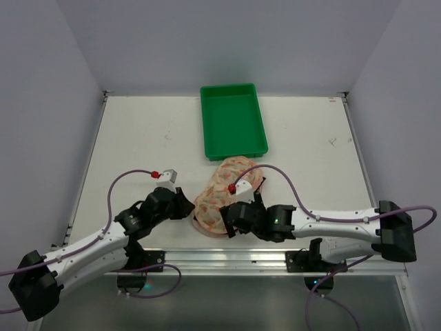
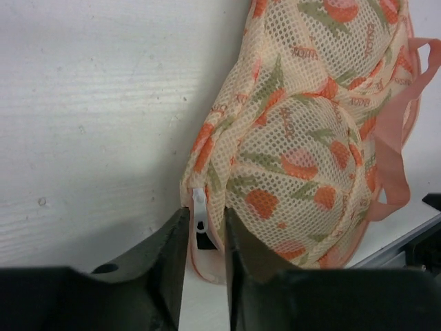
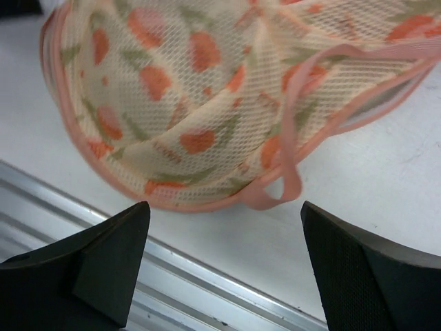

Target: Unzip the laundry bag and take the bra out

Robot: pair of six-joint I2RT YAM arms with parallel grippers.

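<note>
Left pincer, narrowly parted, straddled the zipper pull on the laundry bag; right pincer gaped near its loop. Unzipping seemed unstarted; next, pinch the pull.

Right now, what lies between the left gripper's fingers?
The white zipper pull of the laundry bag sits at the tips of the left gripper, as the left wrist view shows. Whether the fingers pinch it is unclear.

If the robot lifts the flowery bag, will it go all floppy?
Probably floppy: the bag is thin mesh that already dents and creases in the right wrist view. It is likely light too, being mostly see-through netting. Its lobes stand up domed, so it may sag rather than collapse flat.
</note>
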